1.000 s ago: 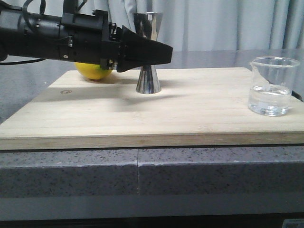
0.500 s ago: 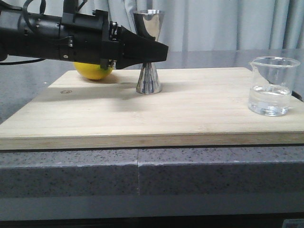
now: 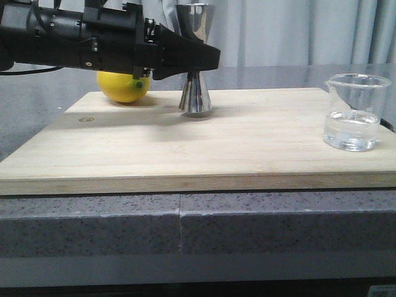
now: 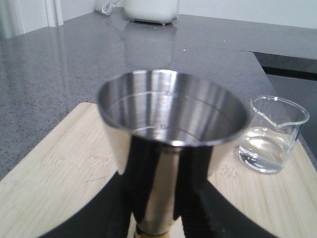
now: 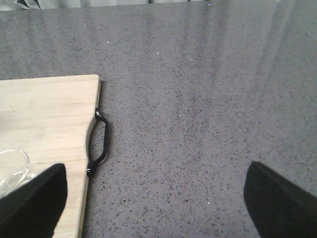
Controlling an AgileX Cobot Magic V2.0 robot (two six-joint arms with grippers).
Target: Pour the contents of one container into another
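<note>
On the wooden board (image 3: 204,142) we see the left end effector (image 3: 199,59) clenched on the jigger's (image 3: 195,93) waist, its base barely lifted, so next, we judge, it rises straight up, high over the board.

front: low, level, forward | wrists: close, downward | shared: beaker (image 3: 352,112), board (image 3: 247,142)

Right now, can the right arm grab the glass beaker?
Probably yes. The right gripper is open right by the beaker, which stands alone at the cutting board's edge, with nothing blocking it.
</note>
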